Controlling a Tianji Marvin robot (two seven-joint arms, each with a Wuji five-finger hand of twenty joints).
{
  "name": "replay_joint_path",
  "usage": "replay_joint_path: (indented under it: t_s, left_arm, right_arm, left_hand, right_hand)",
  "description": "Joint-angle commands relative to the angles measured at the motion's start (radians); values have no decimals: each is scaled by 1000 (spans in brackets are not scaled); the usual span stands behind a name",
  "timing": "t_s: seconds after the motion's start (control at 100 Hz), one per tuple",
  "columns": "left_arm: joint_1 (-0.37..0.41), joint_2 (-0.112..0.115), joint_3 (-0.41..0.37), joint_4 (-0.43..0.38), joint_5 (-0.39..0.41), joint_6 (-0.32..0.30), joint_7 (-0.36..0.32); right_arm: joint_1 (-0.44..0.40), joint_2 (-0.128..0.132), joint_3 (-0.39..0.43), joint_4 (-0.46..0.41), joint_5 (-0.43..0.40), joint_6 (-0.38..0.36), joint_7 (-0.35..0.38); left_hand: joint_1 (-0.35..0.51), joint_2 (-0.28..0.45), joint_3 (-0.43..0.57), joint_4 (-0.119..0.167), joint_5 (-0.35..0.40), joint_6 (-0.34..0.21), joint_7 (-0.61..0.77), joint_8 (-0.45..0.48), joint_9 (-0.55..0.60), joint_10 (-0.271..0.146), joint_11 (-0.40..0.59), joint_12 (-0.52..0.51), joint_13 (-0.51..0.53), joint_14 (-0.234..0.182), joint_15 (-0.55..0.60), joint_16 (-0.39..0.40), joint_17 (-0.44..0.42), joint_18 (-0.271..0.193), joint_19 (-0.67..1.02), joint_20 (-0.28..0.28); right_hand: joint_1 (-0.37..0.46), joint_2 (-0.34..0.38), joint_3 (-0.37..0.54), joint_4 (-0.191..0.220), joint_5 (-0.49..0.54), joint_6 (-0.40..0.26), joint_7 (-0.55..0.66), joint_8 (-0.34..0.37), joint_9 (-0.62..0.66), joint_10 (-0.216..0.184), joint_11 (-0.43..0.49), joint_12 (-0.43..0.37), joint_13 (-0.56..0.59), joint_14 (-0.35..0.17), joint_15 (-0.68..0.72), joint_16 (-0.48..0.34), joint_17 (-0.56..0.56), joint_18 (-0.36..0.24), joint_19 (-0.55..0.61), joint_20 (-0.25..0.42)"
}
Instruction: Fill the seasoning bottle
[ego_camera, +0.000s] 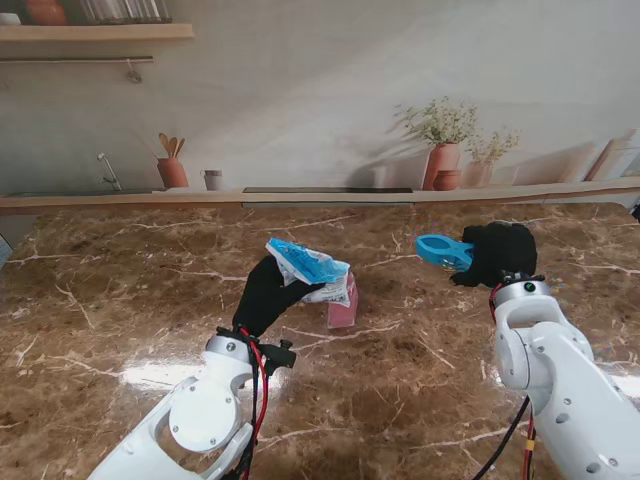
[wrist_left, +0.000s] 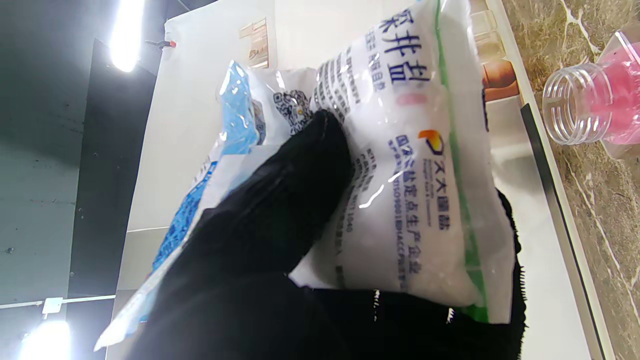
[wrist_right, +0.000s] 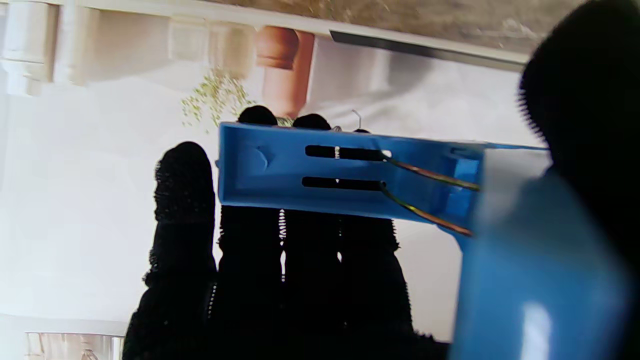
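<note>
The desk (ego_camera: 120, 300) is polished brown marble, glossy. Both hands wear matt black knitted cloth: left hand (ego_camera: 268, 295), right hand (ego_camera: 500, 252). In the left hand, a shiny crinkled plastic bag (wrist_left: 400, 165); beside it, a clear ribbed plastic bottle (wrist_left: 590, 100). In the right hand, a smooth blue plastic funnel (ego_camera: 443, 250).

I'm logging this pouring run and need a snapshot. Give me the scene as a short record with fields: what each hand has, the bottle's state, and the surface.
left hand: left hand shut on the salt bag, held raised over the bottle
right hand: right hand shut on a blue funnel, off to the right, away from the bottle
bottle: pink seasoning bottle, standing on the table, mouth open, no cap on it in the left wrist view
funnel on bottle: not yet
surface: brown marble table
</note>
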Motion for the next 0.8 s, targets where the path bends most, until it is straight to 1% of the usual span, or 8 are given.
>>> replay_joint_path:
  t_s: [0.0,0.13,0.38,0.54,0.56,0.6,0.62,0.79]
  left_arm:
    - [10,2,0,-18,3,-8,0]
    - [19,5,-3,-29,8,-13,-3]
    - [20,7,0,-45,7,2,-11]
    - [23,5,-1,-55,17,4,1]
    - [23,5,-1,-55,17,5,1]
    - [23,6,-2,-55,19,5,0]
    - [23,6,-3,-55,19,5,0]
    - [24,6,-5,-57,26,11,2]
  right_arm:
    - [-7,-4,-20,74,-9,27,1]
    - [29,-1,-86,209,-9,92,-67]
    - [104,12,-187,376,18,131,-57]
    - [115,16,-208,399,16,149,-41]
    - [114,16,-208,398,17,149,-35]
    - [111,17,-205,391,18,149,-16]
    - [108,18,-202,387,18,148,-2]
    - [81,17,-180,345,43,144,83]
  left_hand:
    - [98,153,77,69,78,-110,272,105,53,-45,72,24,66,-81,136,10,15,-33,59,30]
    - [99,153,79,69,77,-109,272,104,54,-45,79,32,67,-79,139,12,15,-33,61,32]
    - [103,160,73,67,67,-107,275,106,48,-40,87,47,61,-80,139,15,8,-32,58,35]
    - [106,159,67,68,65,-110,278,106,50,-41,89,50,63,-82,141,16,10,-32,59,38]
    - [106,160,67,68,65,-110,278,106,50,-42,89,50,64,-82,141,16,11,-32,59,38]
    - [105,159,66,67,65,-110,278,105,50,-44,88,50,65,-83,141,16,11,-32,59,39]
    - [106,159,66,68,64,-110,278,105,49,-44,88,50,65,-83,141,16,11,-31,59,39]
    - [107,159,66,69,66,-107,278,104,50,-43,89,50,65,-82,140,16,11,-31,58,40]
  right_hand:
    - [185,144,200,-46,80,-279,280,90,94,-163,295,96,108,-88,201,55,-7,7,35,-10]
    - [178,183,174,-30,28,-269,305,69,54,-162,318,80,73,-91,214,50,-30,-3,27,-19]
    - [158,258,156,-3,-90,-236,330,14,-34,-150,343,48,-1,-85,210,29,-84,-15,-2,-34]
    - [73,293,161,23,-281,-149,295,-75,-214,-123,336,-20,-142,-70,152,-4,-176,-26,-82,-55]
    - [49,302,168,42,-303,-127,272,-78,-250,-120,347,-69,-171,-68,143,-10,-192,-28,-97,-54]
    - [-3,330,183,127,-346,-86,218,-82,-314,-109,337,-97,-219,-62,119,-21,-222,-29,-126,-57]
    - [-22,334,176,147,-383,-61,178,-89,-358,-102,320,-109,-252,-57,99,-30,-242,-30,-145,-60]
    - [-110,381,60,166,-595,53,-21,-138,-631,-55,230,-190,-426,-52,16,-64,-335,-44,-251,-49]
